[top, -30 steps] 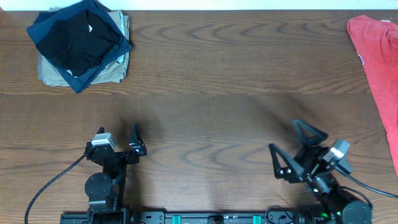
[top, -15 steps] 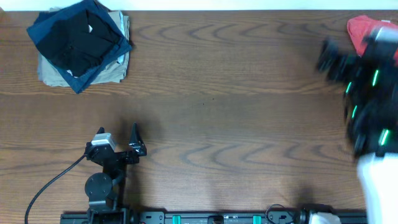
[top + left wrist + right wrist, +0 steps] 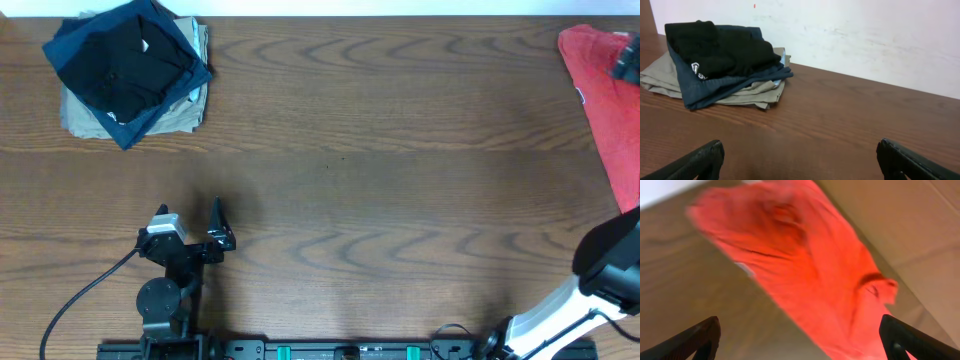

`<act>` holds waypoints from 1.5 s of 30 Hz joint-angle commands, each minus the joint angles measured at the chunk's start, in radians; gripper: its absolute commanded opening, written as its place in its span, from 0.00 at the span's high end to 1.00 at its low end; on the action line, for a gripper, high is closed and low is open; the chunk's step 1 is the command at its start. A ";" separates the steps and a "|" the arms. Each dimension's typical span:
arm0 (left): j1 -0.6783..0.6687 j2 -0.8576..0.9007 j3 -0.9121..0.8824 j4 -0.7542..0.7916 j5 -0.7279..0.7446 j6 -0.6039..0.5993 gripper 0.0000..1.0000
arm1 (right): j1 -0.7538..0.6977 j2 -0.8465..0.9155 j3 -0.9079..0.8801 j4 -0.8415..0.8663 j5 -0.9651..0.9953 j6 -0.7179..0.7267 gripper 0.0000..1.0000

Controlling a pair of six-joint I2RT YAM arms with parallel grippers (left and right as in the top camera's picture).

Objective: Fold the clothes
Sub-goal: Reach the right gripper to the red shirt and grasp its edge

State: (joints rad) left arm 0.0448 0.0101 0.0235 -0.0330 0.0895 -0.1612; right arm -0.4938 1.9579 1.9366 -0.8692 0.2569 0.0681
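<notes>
The clothes, a coral-red T-shirt (image 3: 600, 100), lie crumpled at the table's far right and run past the overhead view's right edge. The right wrist view, blurred, is filled by the shirt (image 3: 805, 265), with a small white label (image 3: 745, 269) on its left edge. My right gripper (image 3: 627, 62) is a dark blur above the shirt's far end. It is open (image 3: 800, 347), apart from the cloth, and holds nothing. My left gripper (image 3: 190, 218) rests open near the front left (image 3: 800, 167), over bare wood.
A stack of black, navy and khaki garments (image 3: 130, 70) sits at the far left corner, ahead of the left gripper (image 3: 720, 65). The right arm's white and black links (image 3: 600, 285) rise at the front right. A white wall (image 3: 865, 35) lies behind the table.
The right arm has swung from the front right of the table up to the far right, over the red shirt. The left arm has not moved.
</notes>
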 commanded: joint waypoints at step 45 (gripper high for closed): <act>0.005 -0.006 -0.019 -0.029 0.003 -0.009 0.02 | -0.384 0.478 0.034 0.309 -0.116 0.051 0.51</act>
State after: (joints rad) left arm 0.0448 0.0105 0.0235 -0.0330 0.0891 -0.1612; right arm -0.8665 2.4145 1.9507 -0.5636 0.1459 0.1169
